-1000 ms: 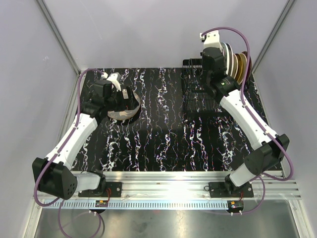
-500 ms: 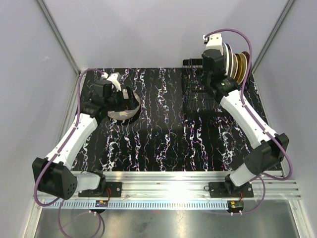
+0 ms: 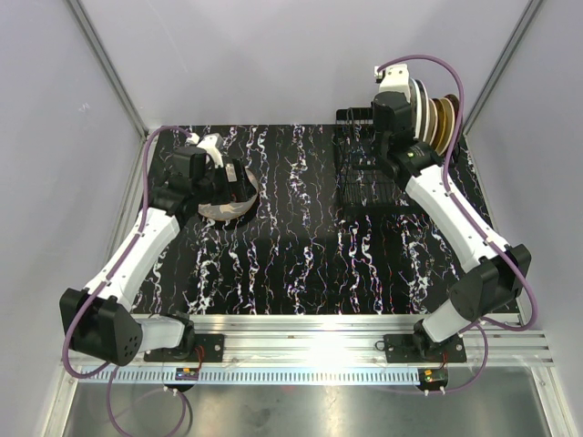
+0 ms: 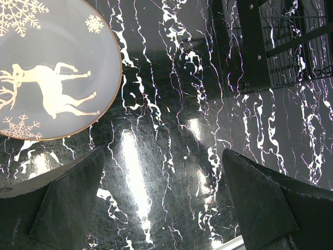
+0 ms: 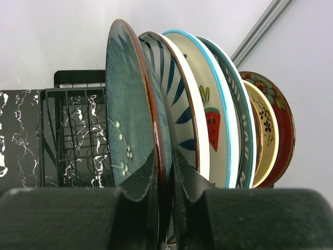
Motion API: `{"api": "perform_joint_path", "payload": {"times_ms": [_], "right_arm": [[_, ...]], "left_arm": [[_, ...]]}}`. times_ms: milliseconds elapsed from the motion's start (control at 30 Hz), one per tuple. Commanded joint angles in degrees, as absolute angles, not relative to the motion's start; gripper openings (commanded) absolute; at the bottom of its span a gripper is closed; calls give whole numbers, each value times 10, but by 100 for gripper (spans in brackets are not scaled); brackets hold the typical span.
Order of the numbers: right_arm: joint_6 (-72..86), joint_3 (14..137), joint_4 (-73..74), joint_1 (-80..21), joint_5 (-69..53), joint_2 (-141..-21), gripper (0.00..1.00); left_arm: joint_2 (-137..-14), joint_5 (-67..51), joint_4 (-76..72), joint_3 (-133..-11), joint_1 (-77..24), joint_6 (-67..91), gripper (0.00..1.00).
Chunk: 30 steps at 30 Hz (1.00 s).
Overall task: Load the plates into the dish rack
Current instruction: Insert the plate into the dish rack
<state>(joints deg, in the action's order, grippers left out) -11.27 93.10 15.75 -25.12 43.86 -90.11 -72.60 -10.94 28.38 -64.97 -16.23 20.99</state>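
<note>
At the upper right of the overhead view, the right gripper (image 3: 393,98) is clamped on the rim of a dark teal plate (image 5: 127,120). That plate stands on edge at the front of the row of plates (image 3: 435,114) upright in the dish rack (image 3: 364,177). In the right wrist view its fingers (image 5: 190,192) pinch the brown-edged rim from both sides. The blue-striped plate (image 5: 179,99) stands just behind, and whether the two touch cannot be told. The teal plate's lower edge is hidden, so its seating between the prongs cannot be judged either.

The left gripper (image 4: 162,153) hangs with its jaws wide apart and empty over the marbled table (image 4: 171,104). The reindeer plate (image 4: 47,67) lies flat at the upper left of that view and is the only plate seen outside the rack.

The main risk lies in the release. If the right jaws part before the plate's foot is caught by the prongs, it could tip forward off the rack or roll along the wires. If it leans back instead, it would knock the striped plate and might rattle the whole row. One finger sits in the narrow gap between the two plates, so a crooked withdrawal could hook the neighbour's rim. The flat reindeer plate may skid on the glossy table when a finger pushes at its edge.
</note>
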Motion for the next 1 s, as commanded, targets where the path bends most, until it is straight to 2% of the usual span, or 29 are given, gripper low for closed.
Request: {"api": "perform_joint_path", "payload": {"times_ms": [0, 600, 967], "right_arm": [[-116, 953, 92, -238, 467, -882, 19], [-108, 1004, 141, -238, 443, -855, 42], [-69, 1017, 181, -238, 356, -797, 53]], "left_arm": [[-732, -123, 256, -648, -162, 213, 99], [-736, -123, 256, -650, -162, 211, 99], [-731, -82, 267, -652, -161, 202, 99]]}}
